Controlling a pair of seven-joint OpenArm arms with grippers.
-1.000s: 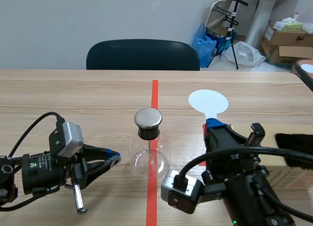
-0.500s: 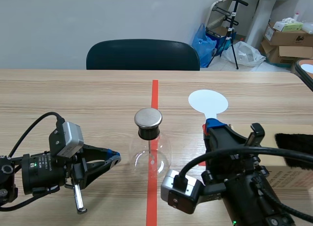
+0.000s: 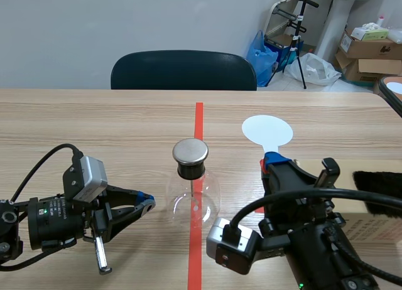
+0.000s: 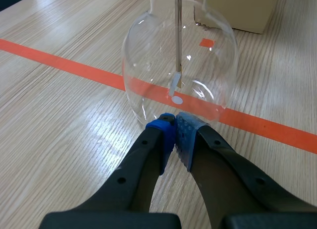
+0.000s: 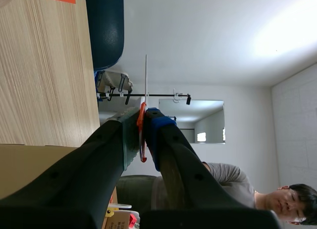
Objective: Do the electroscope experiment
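The wooden counter [image 3: 94, 127] carries a cardboard box [image 3: 370, 224] at the right arm's side, with a black fur pad [image 3: 377, 184] on top. The electroscope flask [image 3: 191, 199] stands upright on the red tape line in the middle, its metal cap [image 3: 190, 150] uppermost.

The right jaws are clamped on the stem of a white disc paddle [image 3: 267, 128], which is held to the right of the flask and well apart from the cap. The left jaws are closed on nothing, pads meeting, low at the flask's left wall. Whether they touch the glass I cannot tell.

The step in hand looks to be bringing the paddle to the cap. To do it well, grip only the stem and keep the disc face off the box, the counter and the glass, so any charge is not lost. Approach the cap from above and the side — slowly, since the round flask would tip or roll at a knock. The left jaws sit well to steady the base. Inside, the thin rod [image 4: 177, 35] and the small foil leaf [image 4: 174, 83] at its end are the telltale — keep them in the left wrist view.
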